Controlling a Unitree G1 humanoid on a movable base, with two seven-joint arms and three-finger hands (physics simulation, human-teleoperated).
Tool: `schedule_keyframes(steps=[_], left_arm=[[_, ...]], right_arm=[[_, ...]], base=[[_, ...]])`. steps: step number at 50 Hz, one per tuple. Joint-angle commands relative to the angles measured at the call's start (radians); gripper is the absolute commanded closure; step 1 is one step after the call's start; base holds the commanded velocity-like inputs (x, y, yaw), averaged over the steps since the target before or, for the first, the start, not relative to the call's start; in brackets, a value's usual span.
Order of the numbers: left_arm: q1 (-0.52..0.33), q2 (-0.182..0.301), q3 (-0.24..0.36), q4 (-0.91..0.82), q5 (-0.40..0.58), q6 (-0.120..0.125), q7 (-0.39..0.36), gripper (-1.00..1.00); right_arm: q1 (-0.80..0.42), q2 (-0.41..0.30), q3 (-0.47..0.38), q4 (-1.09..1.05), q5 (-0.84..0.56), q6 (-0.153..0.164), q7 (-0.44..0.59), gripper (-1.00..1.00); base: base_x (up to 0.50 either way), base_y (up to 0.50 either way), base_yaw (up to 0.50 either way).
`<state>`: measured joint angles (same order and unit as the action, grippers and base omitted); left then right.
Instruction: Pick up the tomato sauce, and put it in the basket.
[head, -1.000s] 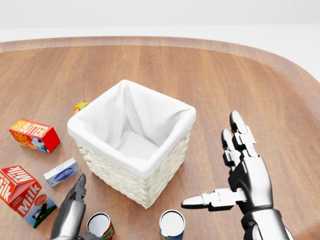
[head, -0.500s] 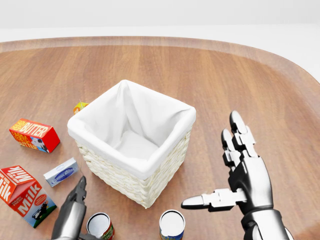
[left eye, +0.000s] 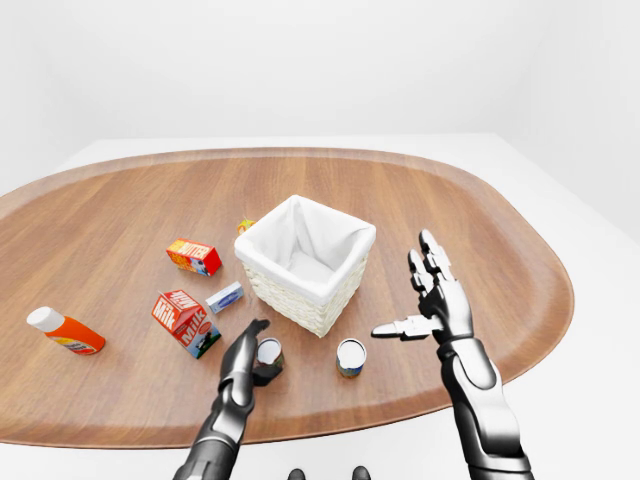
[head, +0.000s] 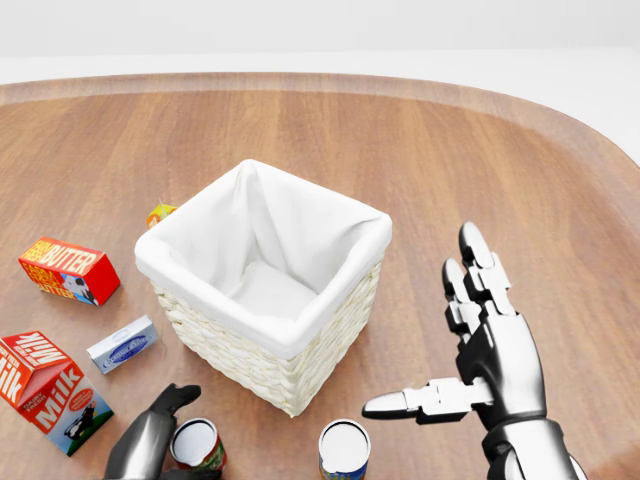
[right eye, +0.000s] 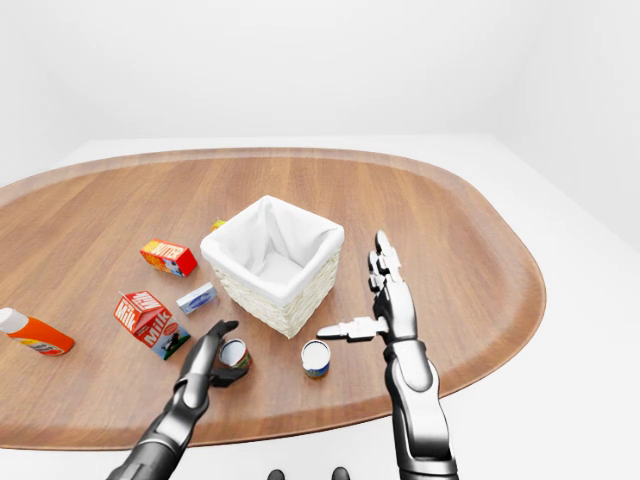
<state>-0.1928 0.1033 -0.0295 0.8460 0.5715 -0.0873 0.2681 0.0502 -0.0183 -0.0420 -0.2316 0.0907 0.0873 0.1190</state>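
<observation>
The tomato sauce can, red-labelled with a pale top, stands on the wooden table at the bottom of the head view, just left of the white-lined wicker basket. My left hand is against the can's left side with its fingers curled round the far side of it; the can rests on the table. My right hand is open, fingers up and thumb pointing left, hovering right of the basket and holding nothing.
A second can with a blue and yellow label stands between my hands. A milk carton, a butter box and a small blue-white box lie left. An orange bottle lies far left.
My left hand's fingers, straight before, have curled round the tomato sauce can. The right hand, the basket and the camera have not moved.
</observation>
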Motion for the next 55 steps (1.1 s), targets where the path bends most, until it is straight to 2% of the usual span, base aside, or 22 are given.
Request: schedule_keyframes(steps=[1,16,19,32,38,55], left_arm=[[-0.003,0.001,-0.001,0.013,0.004,0.0,0.003,1.0],[0.002,0.002,0.003,0.002,-0.003,0.0,-0.002,1.0],[0.039,-0.001,0.008,-0.102,-0.011,0.0,-0.044,1.0],[0.087,-0.003,0.024,-0.262,-0.031,0.0,-0.107,1.0],[0.139,-0.011,0.03,-0.419,-0.038,0.0,-0.164,1.0],[0.2,-0.019,0.04,-0.594,-0.044,0.0,-0.227,1.0]], right_arm=[[0.002,0.0,0.001,-0.004,0.0,0.0,-0.001,-1.0],[-0.004,-0.001,-0.002,0.003,0.002,0.0,0.0,-1.0],[-0.006,-0.001,-0.004,0.004,0.004,0.0,-0.001,-1.0],[-0.008,-0.002,-0.005,0.01,0.003,0.0,-0.002,-1.0],[-0.009,-0.002,-0.004,0.013,0.002,0.0,-0.002,-1.0],[-0.01,-0.002,-0.004,0.025,0.002,0.0,-0.002,-1.0]], base=[[0.0,0.0,0.0],[0.0,0.0,0.0],[0.0,0.0,0.0],[0.0,0.0,0.0],[0.0,0.0,0.0],[0.0,0.0,0.0]])
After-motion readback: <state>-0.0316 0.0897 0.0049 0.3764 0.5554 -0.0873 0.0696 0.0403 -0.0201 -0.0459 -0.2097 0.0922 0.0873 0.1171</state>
